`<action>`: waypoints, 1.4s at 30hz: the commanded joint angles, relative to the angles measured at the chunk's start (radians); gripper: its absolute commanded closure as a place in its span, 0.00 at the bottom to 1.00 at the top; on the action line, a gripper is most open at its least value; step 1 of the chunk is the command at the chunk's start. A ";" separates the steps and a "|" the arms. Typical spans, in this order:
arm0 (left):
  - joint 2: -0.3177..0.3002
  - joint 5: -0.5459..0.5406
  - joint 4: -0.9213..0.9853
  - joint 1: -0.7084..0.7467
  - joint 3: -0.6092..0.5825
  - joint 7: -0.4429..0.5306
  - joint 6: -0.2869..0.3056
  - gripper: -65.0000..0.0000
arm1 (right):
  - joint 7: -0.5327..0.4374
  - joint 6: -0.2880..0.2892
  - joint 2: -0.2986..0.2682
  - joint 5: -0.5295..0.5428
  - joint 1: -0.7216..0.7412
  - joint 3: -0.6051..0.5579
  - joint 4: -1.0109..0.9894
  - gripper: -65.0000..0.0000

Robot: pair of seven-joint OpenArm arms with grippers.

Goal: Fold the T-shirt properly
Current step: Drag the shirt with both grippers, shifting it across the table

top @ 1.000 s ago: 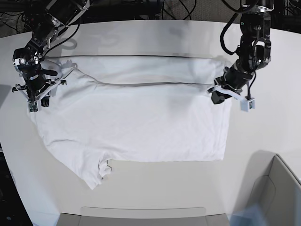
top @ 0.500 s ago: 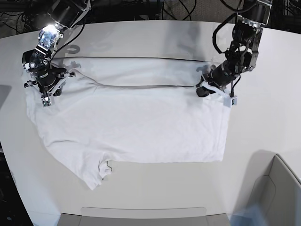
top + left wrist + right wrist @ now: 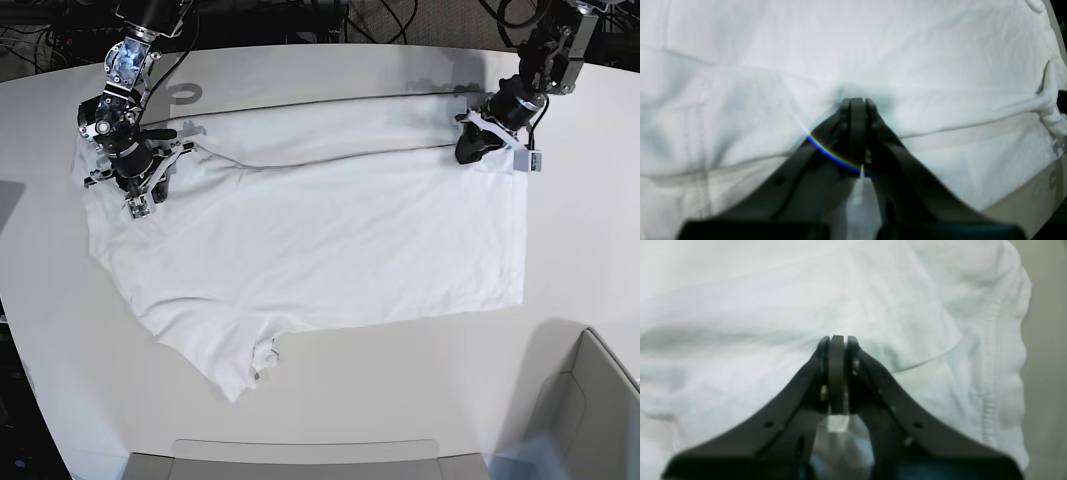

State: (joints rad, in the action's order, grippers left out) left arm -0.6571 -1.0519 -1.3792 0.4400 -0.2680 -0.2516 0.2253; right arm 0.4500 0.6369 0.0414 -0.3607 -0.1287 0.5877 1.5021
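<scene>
We have the T-shirt (image 3: 310,250) spread across the middle of the white table (image 3: 330,420), with its far long edge already doubled over toward us so that a fold line runs across the upper part of the cloth. One sleeve points toward the near edge of the table, and the collar side lies under our right arm.

Our left end effector (image 3: 478,148) sits at the far corner on the hem side, its jaws pressed together on a pinch of T-shirt fabric; the left wrist view shows cloth puckering right at the tips. Our right end effector (image 3: 135,185) is likewise clamped narrow on the T-shirt near the shoulder, with fabric bunched around the closed tips in the right wrist view.

As we judge it, the step in hand is laying this lengthwise fold. To do it well we want both arms travelling together at the same height and pace, so the folded edge stays taut and straight between them rather than sagging or skewing. We should keep light outward tension, set the cloth down flat, and release only when the flap rests on the layer beneath. Soft cotton drags and wrinkles easily, so slow, level motion matters most.
</scene>
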 commanded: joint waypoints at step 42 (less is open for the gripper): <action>0.087 0.120 -0.380 0.029 0.502 -0.521 -0.178 1.00 | 0.138 0.061 0.096 -0.090 0.146 -0.232 0.288 0.97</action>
State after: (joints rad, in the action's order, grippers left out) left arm -0.5503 -0.9268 -1.7432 0.4740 0.2218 -0.7944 0.0452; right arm 0.6102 0.6872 0.1410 -0.4557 -0.0002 0.3462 1.7641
